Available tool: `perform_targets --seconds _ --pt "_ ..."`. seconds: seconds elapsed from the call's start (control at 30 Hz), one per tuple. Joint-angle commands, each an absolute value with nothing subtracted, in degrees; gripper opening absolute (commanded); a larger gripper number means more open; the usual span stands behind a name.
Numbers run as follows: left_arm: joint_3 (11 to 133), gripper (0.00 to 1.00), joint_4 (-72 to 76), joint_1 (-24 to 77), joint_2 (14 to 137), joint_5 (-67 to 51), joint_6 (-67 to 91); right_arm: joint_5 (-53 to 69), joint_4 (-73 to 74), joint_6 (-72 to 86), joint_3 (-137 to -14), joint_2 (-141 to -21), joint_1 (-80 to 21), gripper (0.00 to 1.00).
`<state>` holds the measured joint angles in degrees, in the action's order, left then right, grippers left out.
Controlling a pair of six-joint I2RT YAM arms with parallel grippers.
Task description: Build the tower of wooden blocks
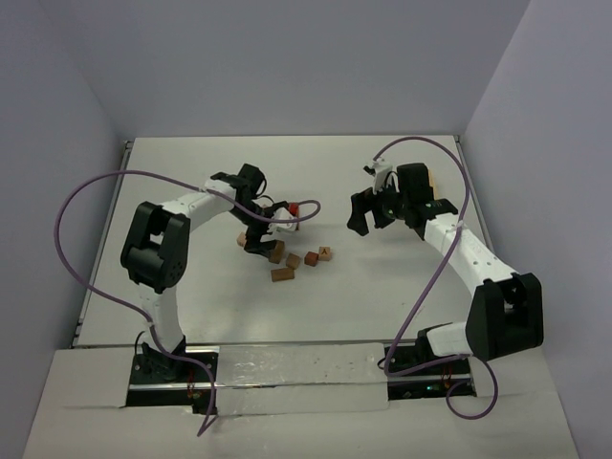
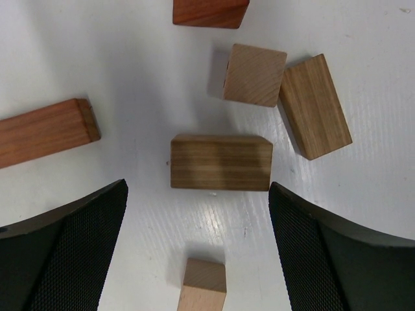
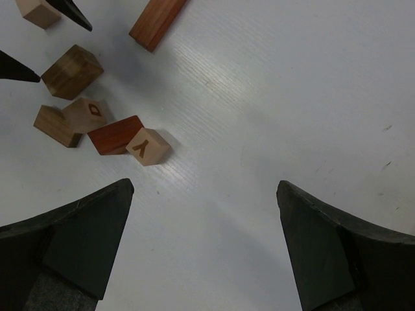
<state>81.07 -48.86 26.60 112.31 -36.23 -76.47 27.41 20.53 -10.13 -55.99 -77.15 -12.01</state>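
Note:
Several wood blocks lie loose and flat on the white table (image 1: 191,306); no tower stands in view. In the left wrist view a dark brown block (image 2: 221,162) lies just ahead of my open left gripper (image 2: 198,189), and a small tan cube (image 2: 203,285) sits between the jaws. A tan cube (image 2: 254,74), a brown bar (image 2: 315,105) and a reddish bar (image 2: 45,131) lie around them. From above, the left gripper (image 1: 252,241) hangs over the cluster's left edge (image 1: 276,251). My right gripper (image 1: 361,215) is open and empty above bare table (image 3: 204,186), right of a lettered cube (image 3: 148,146).
A reddish block (image 3: 115,135), a lettered cube (image 3: 85,115) and a tan bar (image 3: 57,126) lie close together. A long reddish bar (image 1: 295,215) lies behind the cluster. Purple cables loop over both arms. A small tan object (image 1: 432,179) shows behind the right wrist.

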Motion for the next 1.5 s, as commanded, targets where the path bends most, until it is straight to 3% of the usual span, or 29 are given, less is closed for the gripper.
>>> perform_targets --seconds 0.0,0.3,0.93,1.03,1.47 --pt "80.2 0.96 -47.1 28.0 112.1 -37.6 -77.2 26.7 18.5 -10.7 -54.3 -74.5 -12.4 1.0" --pt "78.5 0.95 -46.2 29.2 111.8 -37.5 -75.3 26.9 17.9 -10.6 -55.2 -75.2 -12.4 1.0" --pt "76.2 0.61 -42.0 29.1 110.4 -35.7 -71.7 27.3 16.8 -10.5 -54.2 -75.3 -12.4 1.0" --pt "78.2 0.53 -42.4 29.1 109.9 -35.8 -70.0 27.5 16.3 -10.3 -53.9 -75.1 -12.3 1.0" --pt "97.3 0.4 -50.4 28.4 116.7 -32.6 -63.1 27.1 14.7 -10.2 -52.4 -75.1 -12.4 1.0"
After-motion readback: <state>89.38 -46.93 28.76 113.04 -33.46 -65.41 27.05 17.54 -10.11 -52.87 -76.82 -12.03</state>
